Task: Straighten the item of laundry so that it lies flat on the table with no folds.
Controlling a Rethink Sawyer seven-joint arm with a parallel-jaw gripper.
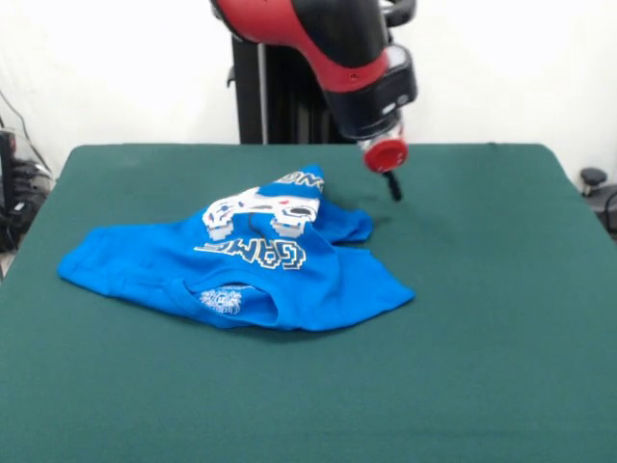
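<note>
A bright blue T-shirt lies rumpled and folded over itself on the green bench. The robot's hand hangs just beside its upper edge, apart; whether its fingers are spread cannot be told.

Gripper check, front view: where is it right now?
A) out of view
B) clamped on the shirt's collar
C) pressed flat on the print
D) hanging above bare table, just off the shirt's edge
D: the gripper hangs over the green table beside the crumpled blue shirt, holding none of its cloth.
</note>
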